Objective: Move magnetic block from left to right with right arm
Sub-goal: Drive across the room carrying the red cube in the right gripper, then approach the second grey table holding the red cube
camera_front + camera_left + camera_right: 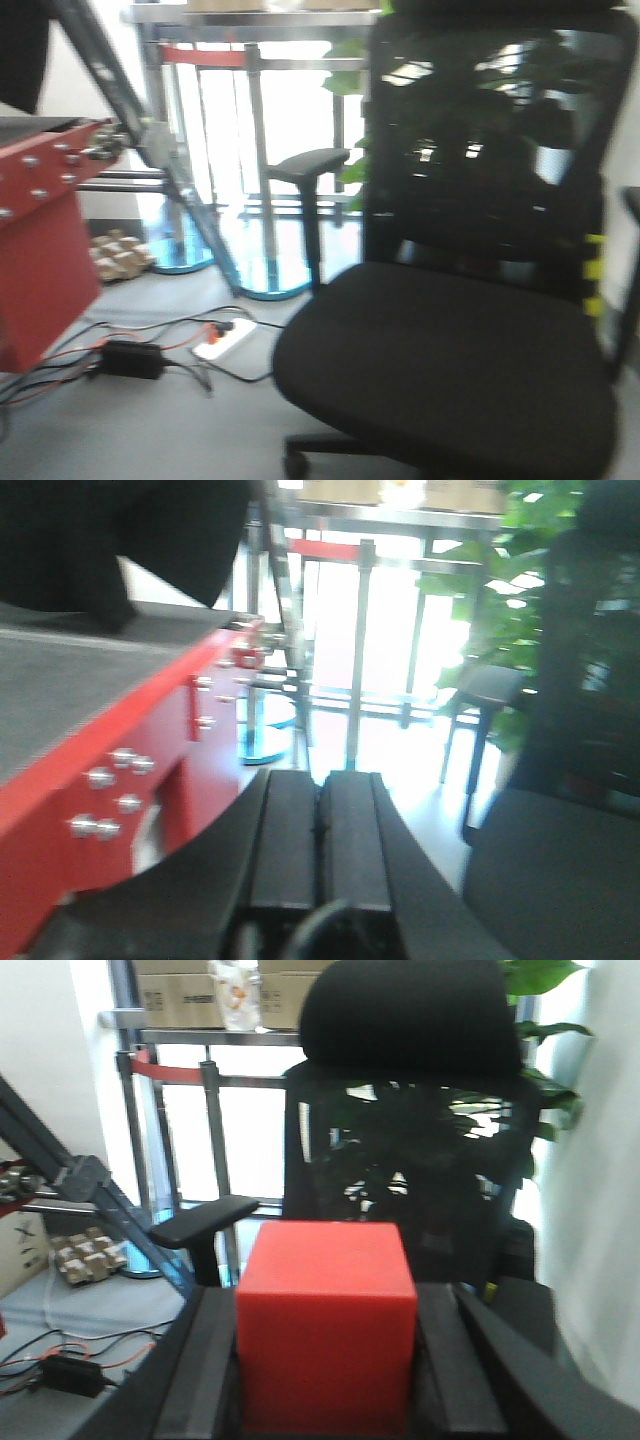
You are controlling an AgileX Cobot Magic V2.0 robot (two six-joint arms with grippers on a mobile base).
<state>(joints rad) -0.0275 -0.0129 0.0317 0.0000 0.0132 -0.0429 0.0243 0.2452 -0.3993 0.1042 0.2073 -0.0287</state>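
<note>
Right gripper [325, 1380] clamps the magnetic block [325, 1310], seemingly a light, rigid, smooth-faced cube best held across opposite flat faces; left gripper [320, 830] sits pressed together, empty.

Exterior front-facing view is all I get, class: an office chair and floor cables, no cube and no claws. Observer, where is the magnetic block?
Observer: The magnetic block sits gripped in the right claw, as the right wrist view shows.
Operator: Is the left claw holding anything?
Observer: No. The left claw is shut, its pads pressed together with nothing between them.
Operator: Any marks on the block?
Observer: None on the two faces that show; both are plain red.
</note>
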